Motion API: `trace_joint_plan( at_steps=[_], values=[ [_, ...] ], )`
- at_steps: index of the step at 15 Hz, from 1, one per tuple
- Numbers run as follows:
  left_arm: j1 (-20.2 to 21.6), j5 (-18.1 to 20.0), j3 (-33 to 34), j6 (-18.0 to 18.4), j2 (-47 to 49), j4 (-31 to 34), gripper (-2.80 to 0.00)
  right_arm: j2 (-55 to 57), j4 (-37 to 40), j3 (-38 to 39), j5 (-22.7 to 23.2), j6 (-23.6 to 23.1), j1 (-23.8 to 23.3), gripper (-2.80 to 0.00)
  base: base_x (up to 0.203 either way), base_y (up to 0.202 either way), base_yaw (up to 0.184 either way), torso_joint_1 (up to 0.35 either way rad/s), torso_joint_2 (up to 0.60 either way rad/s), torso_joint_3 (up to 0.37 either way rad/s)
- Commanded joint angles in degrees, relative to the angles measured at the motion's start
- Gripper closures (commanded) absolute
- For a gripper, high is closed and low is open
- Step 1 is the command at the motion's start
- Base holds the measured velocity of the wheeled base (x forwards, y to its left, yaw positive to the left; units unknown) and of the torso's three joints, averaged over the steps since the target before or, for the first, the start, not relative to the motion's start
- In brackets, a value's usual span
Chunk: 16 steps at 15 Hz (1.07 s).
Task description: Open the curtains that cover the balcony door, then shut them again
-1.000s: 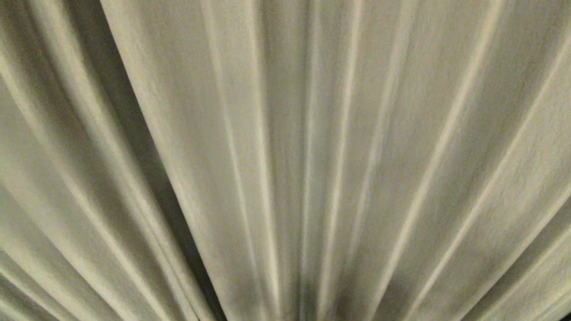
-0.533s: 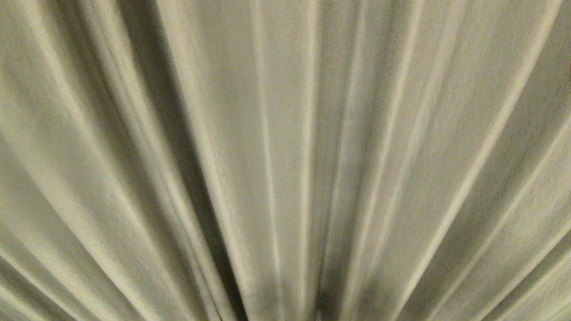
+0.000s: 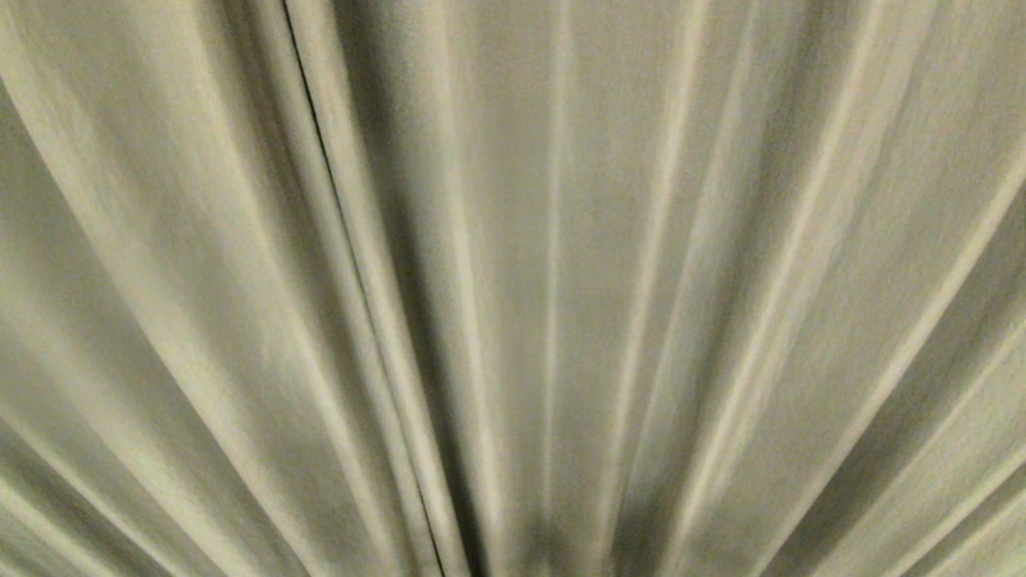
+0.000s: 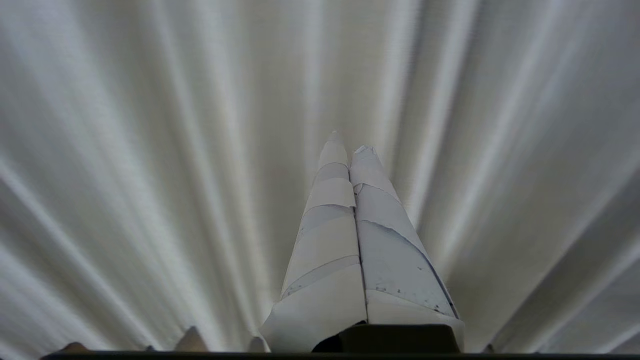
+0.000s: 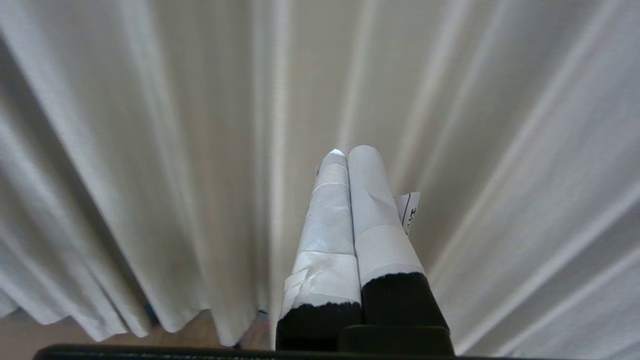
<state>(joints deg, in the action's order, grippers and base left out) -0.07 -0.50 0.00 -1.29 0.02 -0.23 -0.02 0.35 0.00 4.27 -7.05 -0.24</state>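
**Both grippers closed and empty before the drawn curtains**

Nearest in the left wrist view is the left gripper (image 4: 350, 142). Its two fingers (image 4: 325, 235) are wrapped in white tape and pressed flat against each other from base to tip, clenched on nothing. They point at the curtains (image 4: 150, 150), and no fold lies between them. Whether the tips touch the cloth cannot be told.

The right gripper (image 5: 350, 152) stands the same way in its own view. Its fingers (image 5: 327, 225) are black at the base and taped white above, squeezed together with nothing between them. A small paper tag (image 5: 410, 210) with dark print sticks out beside one finger. This gripper also points at the curtains (image 5: 150, 150), and contact with the cloth cannot be judged here either.

Beyond the right gripper, the hem (image 5: 115, 325) of the curtains shows as a scalloped edge, with a strip of brown floor (image 5: 30, 340) beside it.

Farthest, the curtains (image 3: 721, 280) fill the whole head view as cream-beige pleats that fan outward from the lower middle. A thin dark seam (image 3: 337, 224) runs the length of the folds, left of the centre pleats, where two edges of cloth meet. The cloth hangs drawn across everything ahead of the grippers, so the door is hidden behind it in all three views. Neither arm shows in the head view.
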Motion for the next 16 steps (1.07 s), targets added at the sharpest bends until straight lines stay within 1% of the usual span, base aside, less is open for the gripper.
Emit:
trace_joint_plan(
  at_steps=[1,9,16],
  values=[
    [0.0,0.0,0.0,0.0,0.0,0.0,0.0,0.0,0.0,0.0,0.0,-0.1,-0.1,0.0,0.0,0.188,-0.001,0.003,0.01,0.002],
    [0.0,0.1,0.0,0.1,0.0,0.0,0.0,0.0,0.0,0.0,0.0,-0.1,-0.1,0.0,0.0,0.177,-0.003,0.002,0.0,0.002],
    [0.0,0.1,0.0,0.1,0.0,0.0,0.0,0.0,0.0,0.0,0.0,-0.1,0.0,0.0,0.0,0.009,0.0,0.001,0.0,0.001]
  ],
)
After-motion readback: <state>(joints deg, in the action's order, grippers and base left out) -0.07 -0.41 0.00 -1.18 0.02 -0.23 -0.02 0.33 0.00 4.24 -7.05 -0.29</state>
